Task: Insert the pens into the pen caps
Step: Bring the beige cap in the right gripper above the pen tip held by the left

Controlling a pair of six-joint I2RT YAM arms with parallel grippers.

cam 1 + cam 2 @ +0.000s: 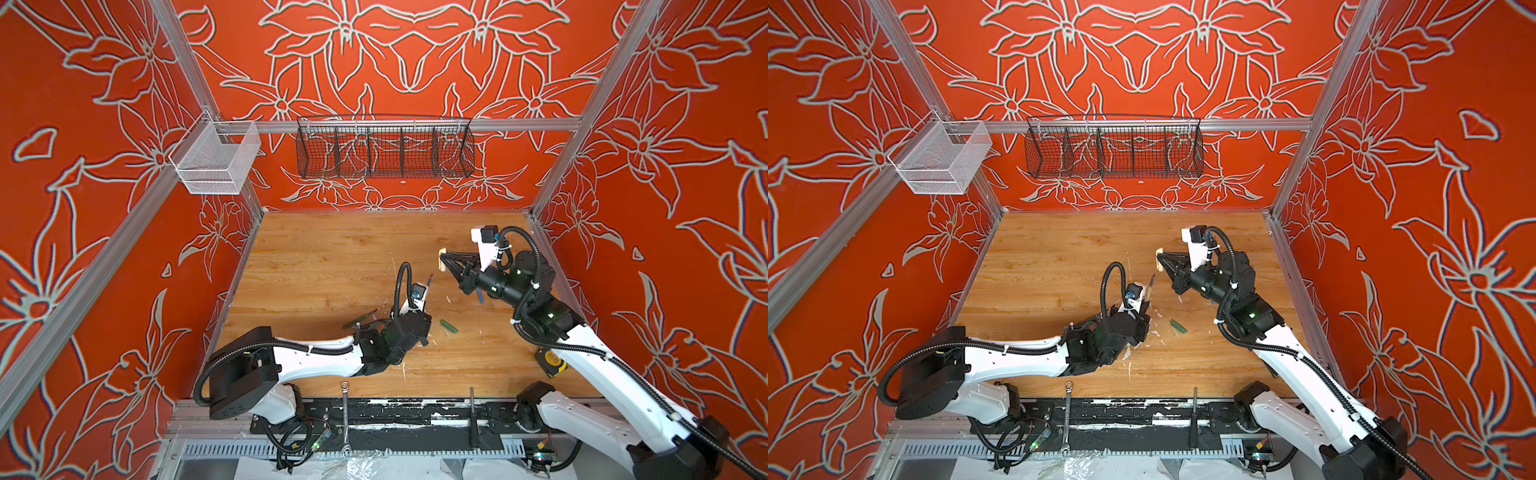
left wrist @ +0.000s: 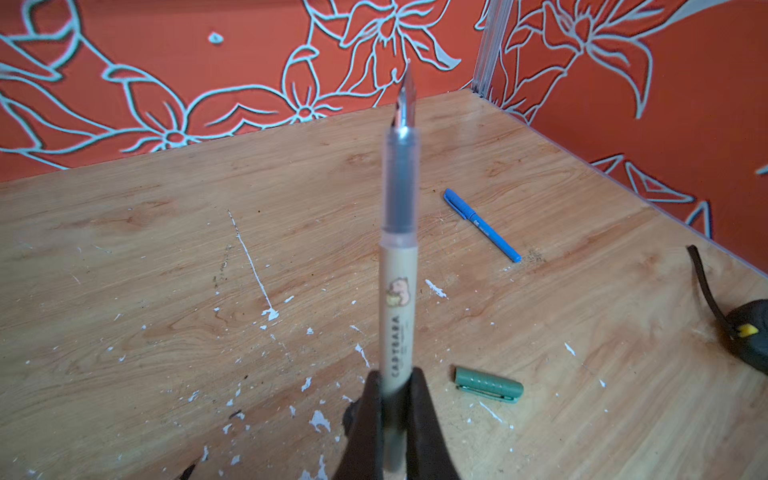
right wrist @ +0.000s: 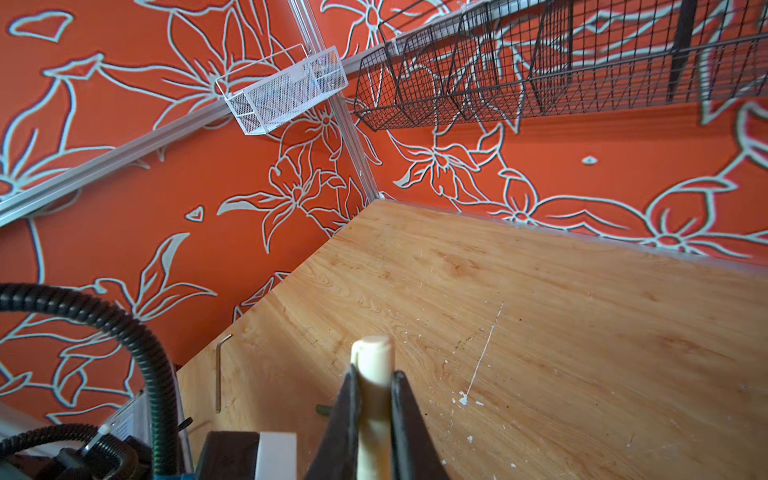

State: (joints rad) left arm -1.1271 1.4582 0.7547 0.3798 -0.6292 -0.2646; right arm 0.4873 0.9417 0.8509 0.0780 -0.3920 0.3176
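tan pen (image 2: 398, 291) butt: inside left gripper (image 2: 397, 374) | blue pen (image 1: 481, 296): mostly under arm (image 1: 498, 286)

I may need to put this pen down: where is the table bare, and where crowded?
Bare: the back half of the table, from the rear wall to the left gripper and right gripper. Crowded: nearer the front, around the green pen, green cap, blue pen and tape measure.

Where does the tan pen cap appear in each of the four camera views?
In a top view: tan pen cap just right of the middle, in the right gripper.
In a top view: at the middle, same grip.
Left wrist: not in it.
Right wrist: close up, clamped by that gripper.
Shared landmark: the wooden table.
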